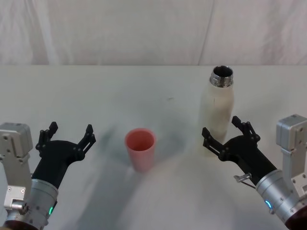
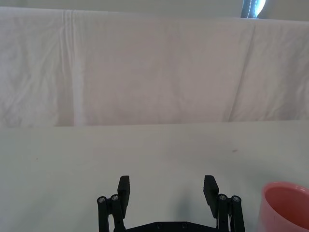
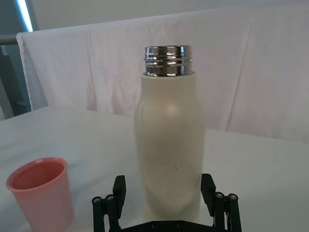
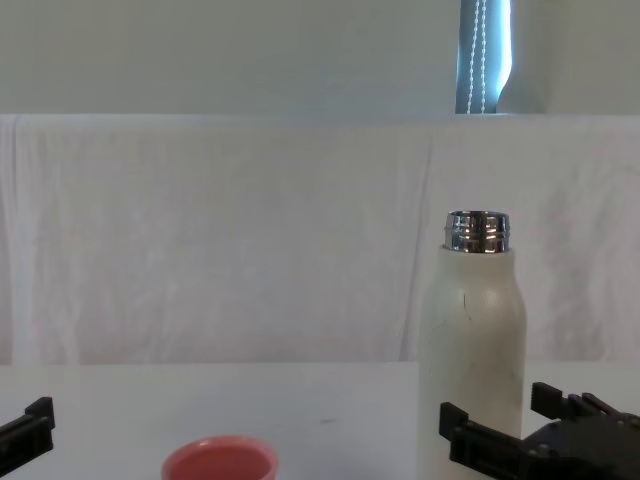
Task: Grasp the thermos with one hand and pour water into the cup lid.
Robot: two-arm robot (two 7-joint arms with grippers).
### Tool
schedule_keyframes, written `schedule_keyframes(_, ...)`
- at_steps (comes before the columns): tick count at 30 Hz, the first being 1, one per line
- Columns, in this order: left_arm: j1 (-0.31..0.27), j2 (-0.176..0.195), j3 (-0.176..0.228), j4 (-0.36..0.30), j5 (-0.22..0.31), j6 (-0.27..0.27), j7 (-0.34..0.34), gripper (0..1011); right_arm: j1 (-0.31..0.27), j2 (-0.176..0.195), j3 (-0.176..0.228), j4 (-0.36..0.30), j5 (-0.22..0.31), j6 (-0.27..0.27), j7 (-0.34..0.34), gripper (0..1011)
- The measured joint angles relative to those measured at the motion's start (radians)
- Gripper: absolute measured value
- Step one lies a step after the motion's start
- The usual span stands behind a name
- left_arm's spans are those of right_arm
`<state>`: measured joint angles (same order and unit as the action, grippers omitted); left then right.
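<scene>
Right gripper [image 1: 222,130] wide open, empty, straddling the bottle [image 1: 217,112] low down, right of desk [image 1: 96,96] centre. Left gripper [image 1: 68,136] open, empty, near left front edge. Bottle looks rigid, smooth, probably slippery, heavy if full: clamp mid-body. One bottle, one cup [image 1: 140,149], mid-desk

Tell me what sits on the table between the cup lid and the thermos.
Nothing: the head view shows bare white table between the cup lid and the thermos.
</scene>
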<state>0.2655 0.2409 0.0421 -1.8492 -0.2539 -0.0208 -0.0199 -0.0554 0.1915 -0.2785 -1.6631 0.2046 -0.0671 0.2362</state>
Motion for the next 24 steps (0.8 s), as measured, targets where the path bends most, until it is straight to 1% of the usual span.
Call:
schedule_keyframes(9, 0.0, 0.0, 0.0, 0.0, 0.0, 0.0, 0.0, 1001, -0.041, 0.01, 0.022, -0.035, 0.009, -0.012, -0.006, 1000)
schedule_keyframes(17, 0.0, 0.0, 0.0, 0.0, 0.0, 0.0, 0.0, 1001, -0.087, 0.02, 0.042, -0.075, -0.015, -0.036, -0.027, 1000)
schedule_keyframes(18, 0.0, 0.0, 0.0, 0.0, 0.0, 0.0, 0.0, 1001, -0.101, 0.021, 0.047, -0.084, -0.027, -0.045, -0.034, 1000)
schedule_keyframes(24, 0.0, 0.0, 0.0, 0.0, 0.0, 0.0, 0.0, 1001, -0.131, 0.022, 0.058, -0.097, -0.055, -0.061, -0.049, 1000)
